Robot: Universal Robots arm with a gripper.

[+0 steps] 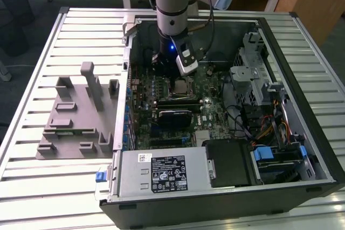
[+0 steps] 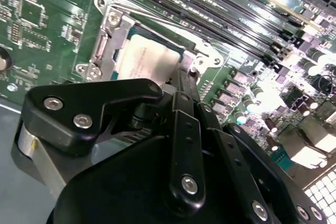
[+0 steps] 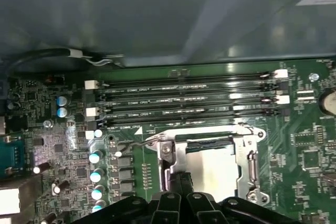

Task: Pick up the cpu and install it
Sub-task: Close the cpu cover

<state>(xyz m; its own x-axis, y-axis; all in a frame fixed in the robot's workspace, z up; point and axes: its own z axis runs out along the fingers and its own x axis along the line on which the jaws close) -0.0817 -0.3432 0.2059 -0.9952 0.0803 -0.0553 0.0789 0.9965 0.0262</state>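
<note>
- The cpu (image 2: 148, 59), a flat square with a pale silver top, lies inside the socket frame (image 2: 107, 38).
- The gripper (image 2: 182, 77) hangs clenched and empty at that frame's edge.

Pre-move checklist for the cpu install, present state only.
1. cpu inside the socket frame: ok.
2. cpu seated flat: cannot tell.
3. Socket frame latched: cannot tell.
4. tool over the socket, at the cpu's edge: ok.
5. tool touching the cpu: cannot tell.
6. arm reaching into the open computer case: ok.
</note>
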